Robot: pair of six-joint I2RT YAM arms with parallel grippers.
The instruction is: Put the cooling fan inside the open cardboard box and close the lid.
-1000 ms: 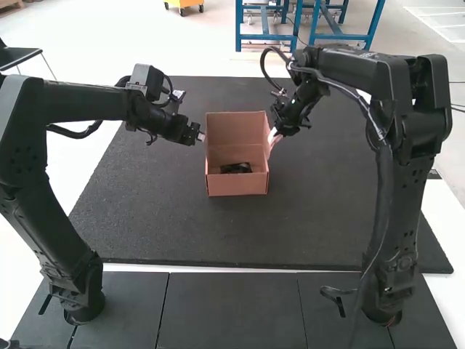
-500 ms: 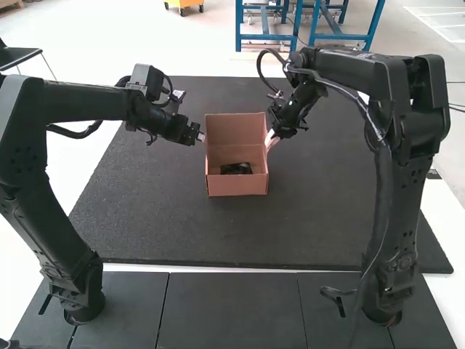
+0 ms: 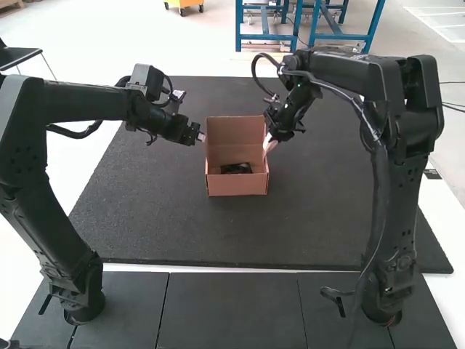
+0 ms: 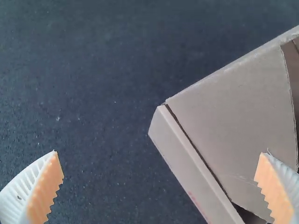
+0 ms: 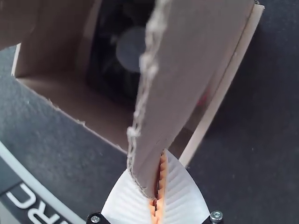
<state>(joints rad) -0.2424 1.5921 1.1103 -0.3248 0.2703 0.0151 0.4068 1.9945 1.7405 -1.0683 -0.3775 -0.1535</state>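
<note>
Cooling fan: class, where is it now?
In the high view, the cooling fan lies inside the open cardboard box in the middle of the mat, between the left gripper and the right gripper.

The cardboard box (image 3: 236,183) is showing pale brown, the cooling fan (image 3: 235,168) is looking black, the mat (image 3: 145,211) is lying dark grey and finely speckled, and the left gripper (image 3: 195,134) and right gripper (image 3: 270,144) are showing ribbed white fingers (image 4: 18,200) with orange pads (image 4: 44,186).
</note>
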